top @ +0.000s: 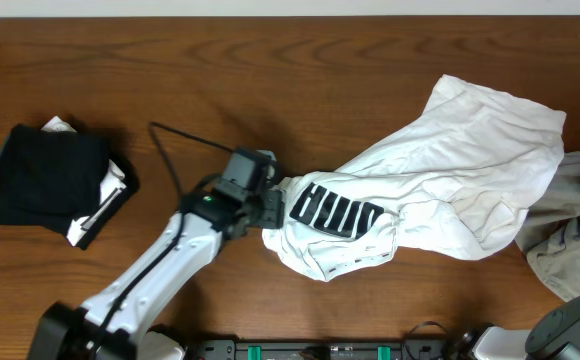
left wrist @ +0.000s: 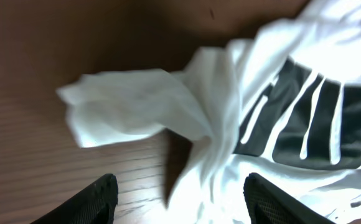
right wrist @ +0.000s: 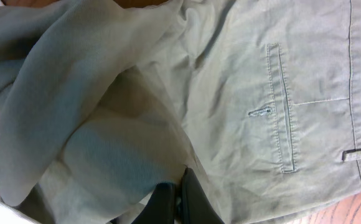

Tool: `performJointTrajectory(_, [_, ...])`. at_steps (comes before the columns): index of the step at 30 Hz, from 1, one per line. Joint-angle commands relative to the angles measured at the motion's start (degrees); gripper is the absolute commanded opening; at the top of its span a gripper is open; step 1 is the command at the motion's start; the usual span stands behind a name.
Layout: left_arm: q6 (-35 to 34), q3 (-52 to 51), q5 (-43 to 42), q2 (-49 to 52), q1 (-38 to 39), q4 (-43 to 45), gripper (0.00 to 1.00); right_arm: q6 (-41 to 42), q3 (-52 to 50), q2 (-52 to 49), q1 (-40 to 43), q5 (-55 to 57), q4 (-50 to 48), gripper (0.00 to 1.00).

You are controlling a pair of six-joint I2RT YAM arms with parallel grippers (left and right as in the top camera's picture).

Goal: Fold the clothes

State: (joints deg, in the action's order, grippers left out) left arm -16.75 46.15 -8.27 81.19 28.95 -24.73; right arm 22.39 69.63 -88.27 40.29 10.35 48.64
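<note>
Brown wooden table (top: 270, 60). Left gripper (left wrist: 180, 190) spread apart, crumpled white T-shirt (left wrist: 168, 106) (black print) just ahead, unheld. Right gripper (right wrist: 177, 193) pressed together over wrinkled grey-beige trousers (right wrist: 261, 93).

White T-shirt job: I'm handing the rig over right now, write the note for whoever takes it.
Left pincer: open, over the left end of the white T-shirt, holding nothing.
Right pincer: shut, on the grey trousers; a pinch of cloth cannot be ruled out.
Done: black garment folded at the left of the table.
Left to do: T-shirt crumpled mid-table, trousers heaped at the right edge, both unfolded.
</note>
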Motion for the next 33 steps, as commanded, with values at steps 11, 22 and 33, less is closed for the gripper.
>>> performJointTrajectory(11, [0.4, 0.5, 3.7, 9.5, 2.3, 5.1, 0.25, 1.0, 0.0, -0.2, 0.7, -0.7, -1.1, 0.01])
performJointTrajectory(22, [-0.1, 0.7, 5.9, -3.7, -10.8, 4.1, 0.06, 7.0, 0.0, -0.2, 9.9, -2.2, -3.0, 0.01])
performJointTrajectory(33, [-0.1, 0.7, 2.3, -6.3, -8.9, 4.0, 0.08, 7.5, 0.0, -6.5, 14.7, -10.5, -3.4, 0.21])
